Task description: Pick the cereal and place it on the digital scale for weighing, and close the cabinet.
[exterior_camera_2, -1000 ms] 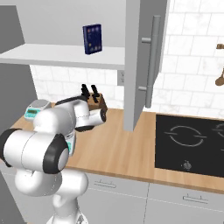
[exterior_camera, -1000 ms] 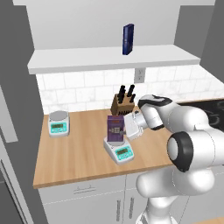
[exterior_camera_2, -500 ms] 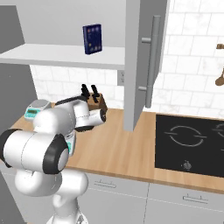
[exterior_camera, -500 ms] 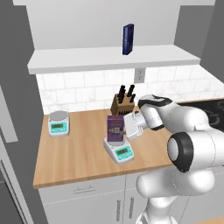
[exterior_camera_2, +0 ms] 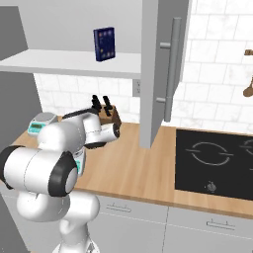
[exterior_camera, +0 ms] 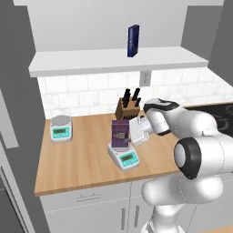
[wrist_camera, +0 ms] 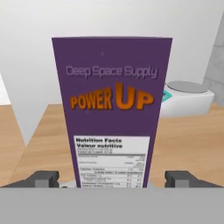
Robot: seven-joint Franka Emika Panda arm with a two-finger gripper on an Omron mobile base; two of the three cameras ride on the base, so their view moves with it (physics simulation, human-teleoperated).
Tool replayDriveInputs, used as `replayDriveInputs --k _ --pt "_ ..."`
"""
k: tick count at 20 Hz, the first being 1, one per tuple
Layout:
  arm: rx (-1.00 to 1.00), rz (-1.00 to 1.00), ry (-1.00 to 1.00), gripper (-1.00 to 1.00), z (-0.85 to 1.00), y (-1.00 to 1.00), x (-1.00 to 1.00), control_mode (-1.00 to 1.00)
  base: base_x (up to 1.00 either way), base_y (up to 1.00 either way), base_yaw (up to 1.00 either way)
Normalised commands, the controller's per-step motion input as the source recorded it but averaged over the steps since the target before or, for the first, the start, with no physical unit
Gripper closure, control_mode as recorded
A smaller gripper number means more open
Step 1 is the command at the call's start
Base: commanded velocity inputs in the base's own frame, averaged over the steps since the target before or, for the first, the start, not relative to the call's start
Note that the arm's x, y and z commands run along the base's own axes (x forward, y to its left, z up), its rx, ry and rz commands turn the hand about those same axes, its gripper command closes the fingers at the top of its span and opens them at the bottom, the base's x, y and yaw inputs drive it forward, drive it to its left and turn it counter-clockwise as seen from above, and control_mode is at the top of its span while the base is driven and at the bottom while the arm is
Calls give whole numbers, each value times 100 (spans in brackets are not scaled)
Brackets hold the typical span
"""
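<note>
Hand view shows my tool (wrist_camera: 112, 178) spread wide either side of the cereal (wrist_camera: 112, 109), which stands on the digital scale (exterior_camera: 124, 158). Weighing looks done; the cabinet (exterior_camera_2: 163, 69) stays open.

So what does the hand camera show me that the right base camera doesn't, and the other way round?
Hand view: the cereal up close, its purple face reading POWER UP above a nutrition label. The gripper is open, with one dark fingertip on either side, clear of the box.
Right base view: the cabinet door standing open, a dark blue box on the shelf, the knife block and the black cooktop.
Both: the wooden counter and the second scale at its far end.
</note>
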Motion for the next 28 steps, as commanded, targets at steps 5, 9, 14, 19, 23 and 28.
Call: replayDriveInputs --k 5,9,14,19,23,28 --pt "0 0 -1 -100 6 -14 -3 -100 0 0 0" --pt "3 0 -1 -100 26 -24 -11 -100 0 0 0" --pt "3 0 0 -100 39 -14 -21 -100 0 0 0" --pt "0 -6 2 -100 54 -15 -30 -100 0 0 0" --pt "-1 -15 6 -100 56 -13 -31 -100 0 0 0" --pt "-9 -23 5 -100 45 0 -29 -100 0 0 0"
